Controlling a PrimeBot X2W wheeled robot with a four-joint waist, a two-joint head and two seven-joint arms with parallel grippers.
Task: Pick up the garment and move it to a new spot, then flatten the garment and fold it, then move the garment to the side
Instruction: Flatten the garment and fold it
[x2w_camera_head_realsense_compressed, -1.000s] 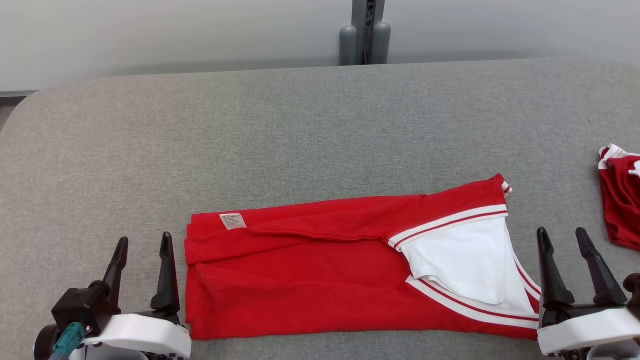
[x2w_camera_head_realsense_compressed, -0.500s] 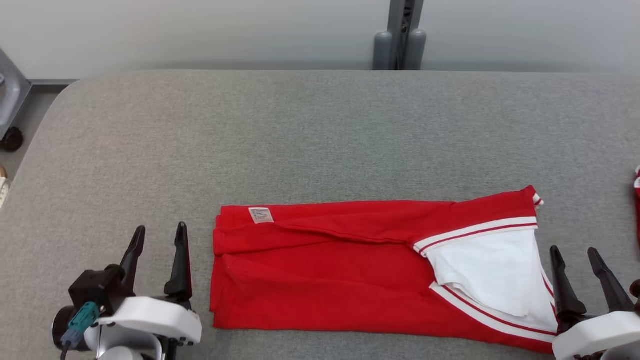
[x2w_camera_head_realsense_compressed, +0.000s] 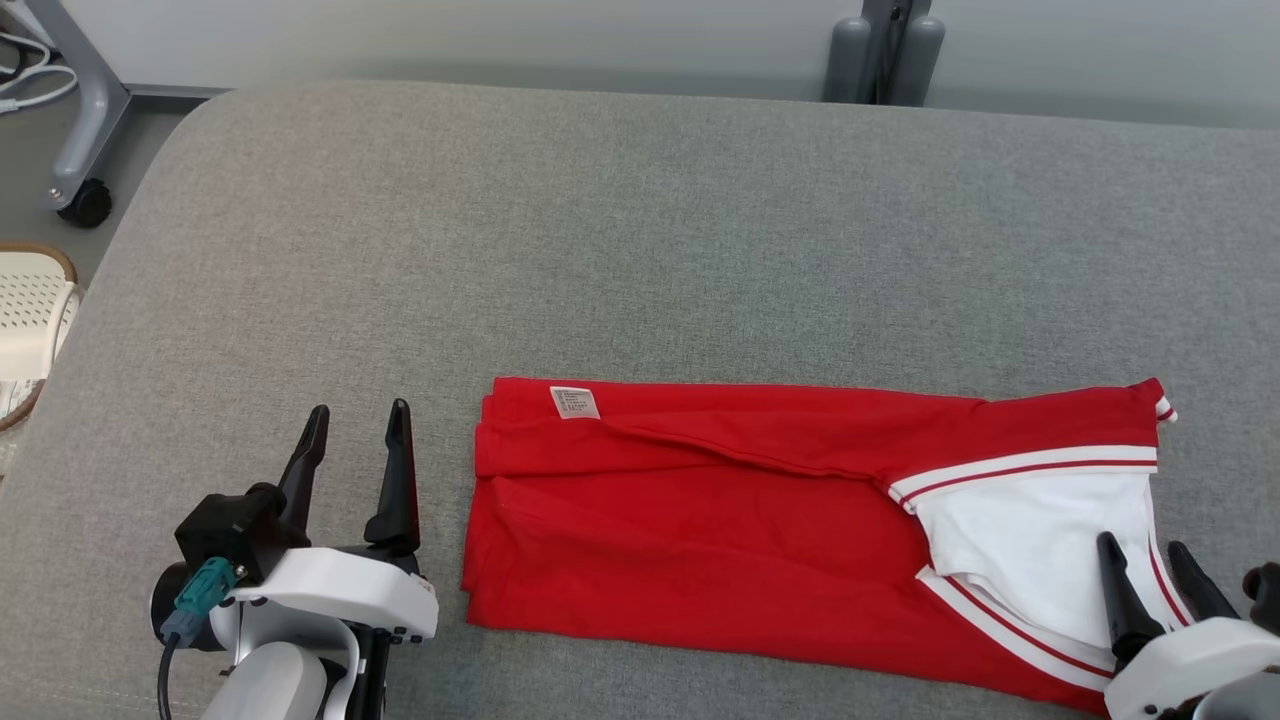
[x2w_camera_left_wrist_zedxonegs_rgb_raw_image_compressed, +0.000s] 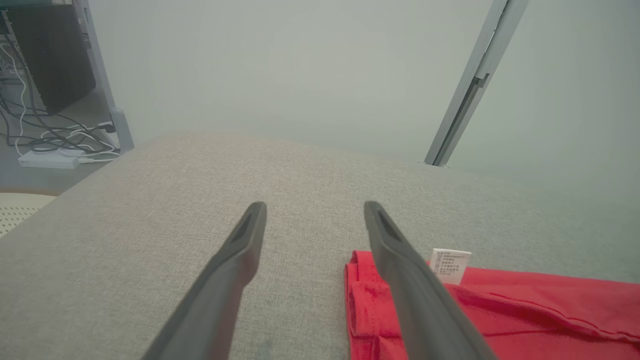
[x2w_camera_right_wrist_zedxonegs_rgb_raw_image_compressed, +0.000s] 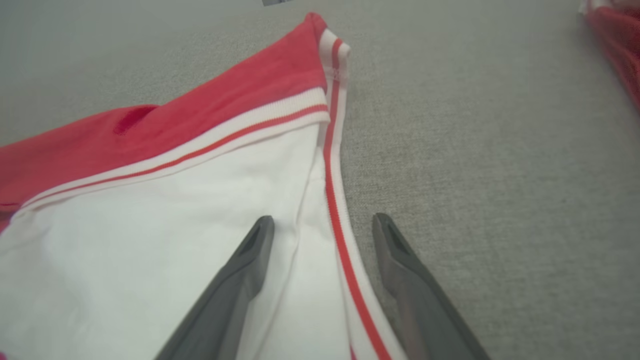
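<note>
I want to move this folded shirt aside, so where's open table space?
Widest bare stretch: table between the garment's far edge and the back rim. Narrower strip at its left, around the left gripper. Crowded at right: the right gripper over the white panel, a second garment beyond.

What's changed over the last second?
The head camera swung left, so the whole picture shifted. The right gripper came left too: its fingers now straddle the garment's striped right edge instead of standing beside it. The left gripper drew slightly further from the left edge. Unchanged: garment lies folded in place, both grippers open, nothing held.
</note>
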